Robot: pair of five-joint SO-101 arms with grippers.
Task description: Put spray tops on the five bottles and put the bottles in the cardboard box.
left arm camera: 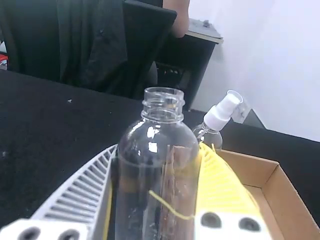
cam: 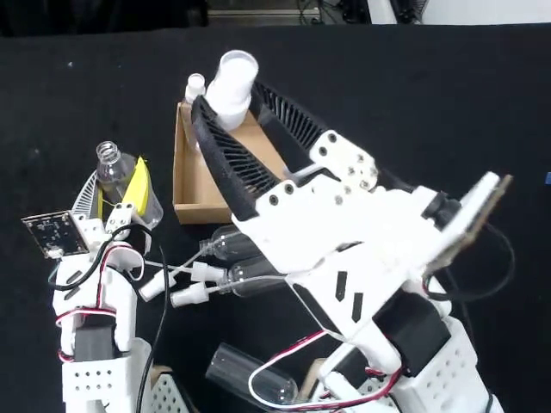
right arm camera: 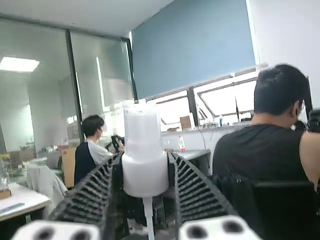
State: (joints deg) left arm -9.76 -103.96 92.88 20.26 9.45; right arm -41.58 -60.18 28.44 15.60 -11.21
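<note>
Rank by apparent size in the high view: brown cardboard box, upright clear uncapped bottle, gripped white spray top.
Largest: brown cardboard box.
Unranked: upright clear uncapped bottle and gripped white spray top look alike; the top is nearer the camera.

We read no text, label, number or sign anywhere. The uncapped bottle (left arm camera: pixel 155 165) was clear and bare. The cardboard box (cam: pixel 202 185) near it showed plain brown walls. The spray top (right arm camera: pixel 145 155) was blank white. The circuit board (cam: pixel 53 234), on the far side of the bottle from the box, bore specks too small to read.
</note>
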